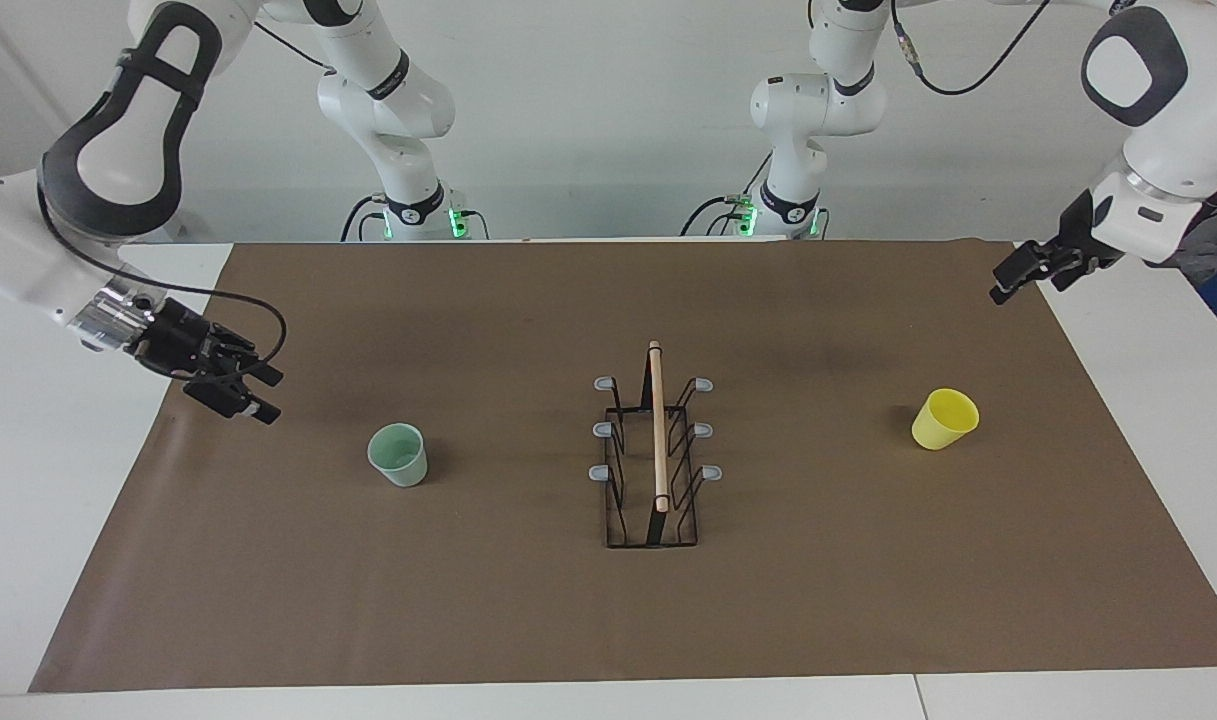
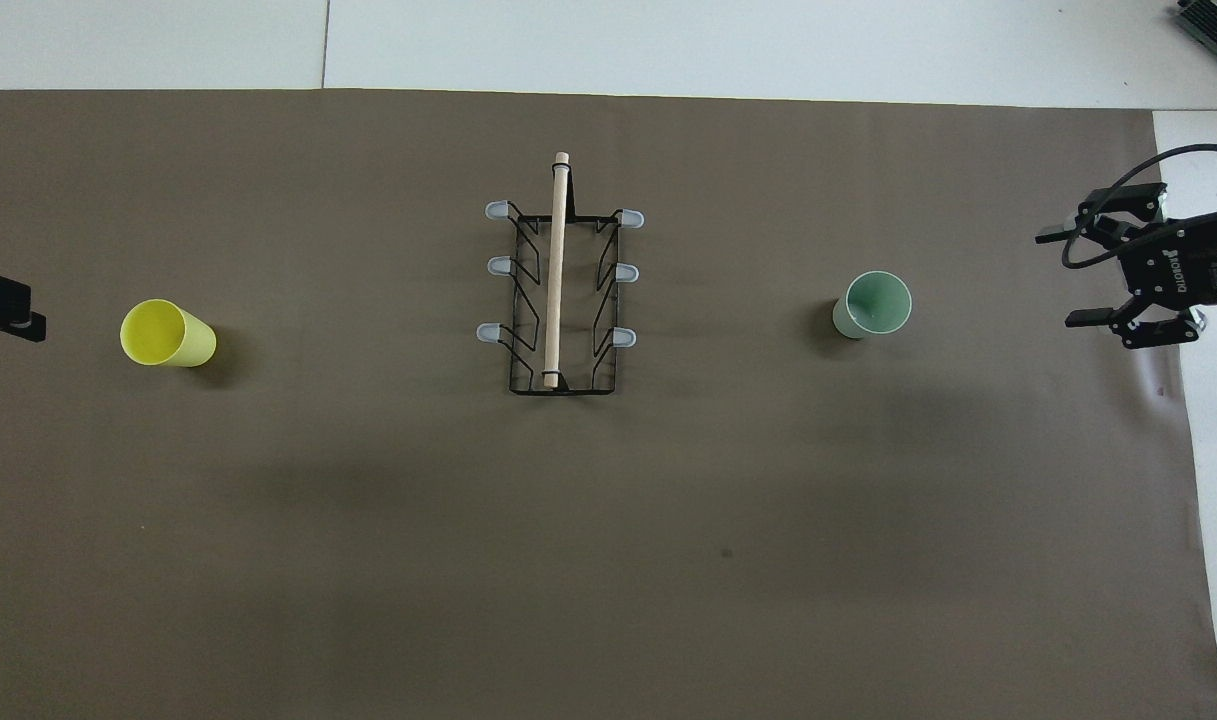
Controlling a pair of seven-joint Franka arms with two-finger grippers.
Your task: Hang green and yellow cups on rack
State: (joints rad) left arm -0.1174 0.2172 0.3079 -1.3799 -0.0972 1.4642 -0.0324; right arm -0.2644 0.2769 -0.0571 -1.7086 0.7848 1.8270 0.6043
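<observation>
The rack stands in the middle of the brown mat, its wooden handle running away from the robots and its grey-tipped prongs bare. The mint green cup stands upright beside it toward the right arm's end. The yellow cup stands upright toward the left arm's end. My right gripper is open and empty, high over the mat's edge, apart from the green cup. My left gripper hovers over the mat's other edge, apart from the yellow cup.
The brown mat covers most of the white table. Nothing else lies on it.
</observation>
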